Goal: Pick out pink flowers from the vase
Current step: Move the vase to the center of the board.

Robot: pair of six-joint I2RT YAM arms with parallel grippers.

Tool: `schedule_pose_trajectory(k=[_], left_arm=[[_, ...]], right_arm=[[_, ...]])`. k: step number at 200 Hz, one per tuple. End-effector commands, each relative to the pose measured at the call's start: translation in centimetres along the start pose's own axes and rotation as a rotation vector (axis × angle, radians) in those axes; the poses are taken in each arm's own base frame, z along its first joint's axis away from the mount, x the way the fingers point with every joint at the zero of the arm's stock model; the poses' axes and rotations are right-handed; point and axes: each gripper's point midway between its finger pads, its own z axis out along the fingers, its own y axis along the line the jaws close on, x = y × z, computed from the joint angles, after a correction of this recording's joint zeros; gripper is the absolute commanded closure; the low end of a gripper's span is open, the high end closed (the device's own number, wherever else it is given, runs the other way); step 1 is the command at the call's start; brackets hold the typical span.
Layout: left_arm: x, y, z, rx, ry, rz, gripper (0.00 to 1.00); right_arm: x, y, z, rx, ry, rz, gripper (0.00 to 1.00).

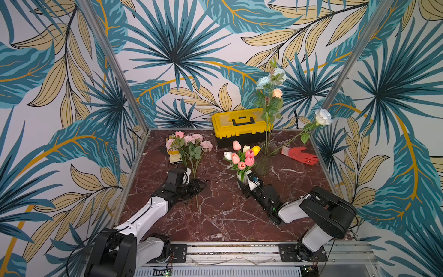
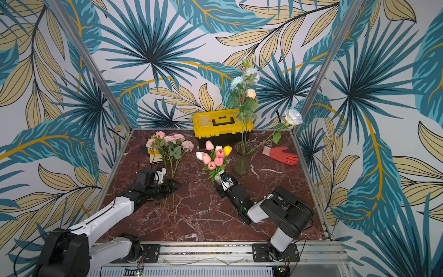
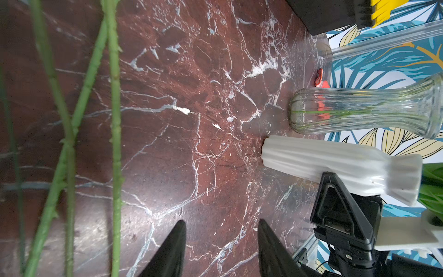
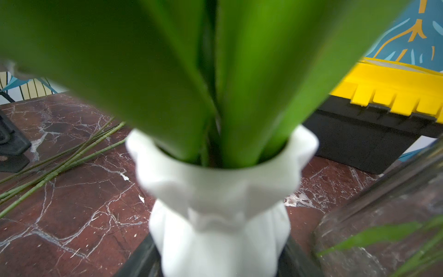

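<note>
My right pincer (image 1: 247, 183) clamps the white vase (image 4: 220, 191) of tulips (image 1: 249, 154); the left pincer (image 3: 220, 223) lies spread, empty. Any tilt could knock the glass vase (image 1: 263, 163) at its two o'clock.

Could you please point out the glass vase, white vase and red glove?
glass vase (image 1: 263, 166): a top view, lower body.
white vase (image 3: 335, 159): left wrist view, ribbed side.
red glove (image 1: 300, 153): a top view, palm.

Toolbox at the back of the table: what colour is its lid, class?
Yellow lid, black handle; clearest in a top view.
</note>
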Motion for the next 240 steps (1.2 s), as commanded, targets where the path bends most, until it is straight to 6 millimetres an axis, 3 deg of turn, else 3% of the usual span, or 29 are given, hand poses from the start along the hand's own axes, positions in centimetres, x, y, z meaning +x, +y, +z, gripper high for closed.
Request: schedule_pose_trajectory(k=[1, 63, 128, 181, 240], left_arm=[[-0.9, -1.3, -0.4, 0.029, -0.035, 0.039, 0.51], [-0.9, -1.2, -0.5, 0.024, -0.04, 0.038, 0.51], [-1.1, -1.6, -0.8, 0.037, -0.052, 0.044, 0.51], [-1.2, -2.0, -1.2, 0.042, -0.058, 0.048, 0.51], [-2.0, -3.1, -2.7, 0.032, -0.094, 0.095, 0.51]], right_arm=[[-1.3, -0.6, -0.4, 0.03, -0.073, 0.046, 0.5], [-0.7, -1.2, -0.9, 0.055, -0.066, 0.079, 0.37], [-1.8, -2.0, -2.2, 0.085, -0.097, 0.084, 0.2], [-2.0, -2.0, -3.3, 0.066, -0.092, 0.078, 0.17], [-4.7, -2.7, -7.4, 0.036, -0.076, 0.092, 0.19]])
